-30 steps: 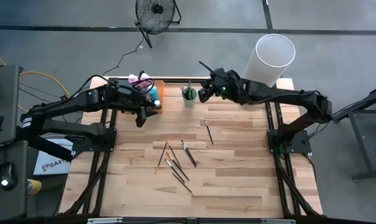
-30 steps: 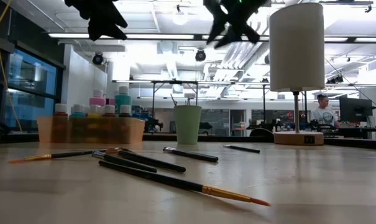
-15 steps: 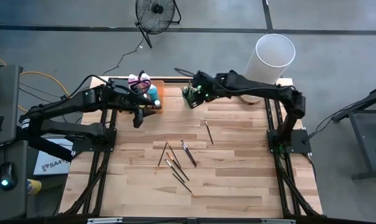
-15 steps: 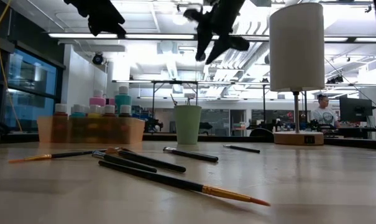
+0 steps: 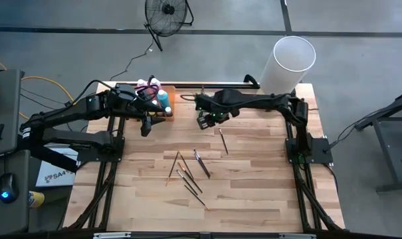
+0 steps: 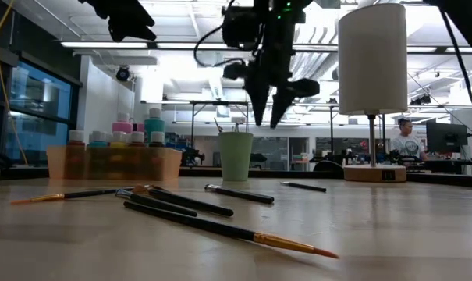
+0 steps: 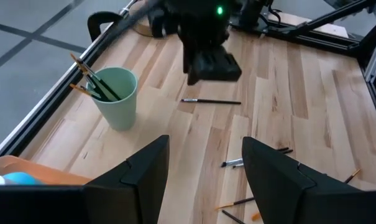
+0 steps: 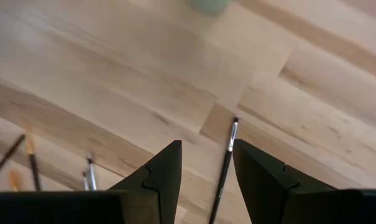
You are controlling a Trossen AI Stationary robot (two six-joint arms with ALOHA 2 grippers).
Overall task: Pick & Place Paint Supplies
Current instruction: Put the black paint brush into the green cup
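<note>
From above, the right gripper (image 5: 202,120) hangs over the table (image 5: 267,192) just in front of the green cup (image 5: 202,101), with a single brush (image 5: 223,141) lying alone close by and a loose cluster of about six brushes (image 5: 187,171) nearer the middle of the table. The left gripper (image 5: 146,126) waits beside the orange tray (image 5: 169,105), which holds the paint bottles (image 5: 162,99) at the far left corner. At table height, the right gripper (image 6: 267,115) points down above the cup (image 6: 236,156) with its fingers spread and nothing between them; six brushes show on the wood, the nearest one (image 6: 228,229) orange-tipped. The left wrist view shows that arm's fingers (image 7: 147,171) parted and empty, the cup (image 7: 116,96) with about three brushes (image 7: 91,78) standing in it, and the lone brush (image 7: 210,101). The right wrist view shows its released fingers (image 8: 160,174) over the lone brush (image 8: 225,158).
</note>
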